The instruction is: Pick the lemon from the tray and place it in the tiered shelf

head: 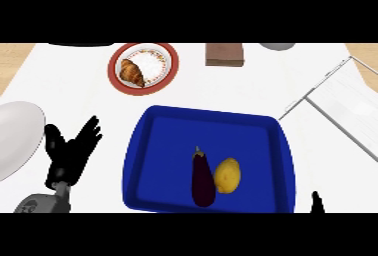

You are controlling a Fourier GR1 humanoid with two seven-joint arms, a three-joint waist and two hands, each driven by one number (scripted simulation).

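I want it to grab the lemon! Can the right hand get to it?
Probably yes. The lemon lies in the blue tray on the side nearest the right hand; the eggplant is on its far side, so only the tray's low rim stands between.

We count one tray (136,150) by the counter's front edge, holding one lemon (227,176) and one eggplant (202,179). There are two plates: a red plate (174,62) at the back edge, bearing one croissant (133,73), and a white plate (15,137) at the left edge. We count one brown block (224,55) and, at the right edge, one shelf (347,102).
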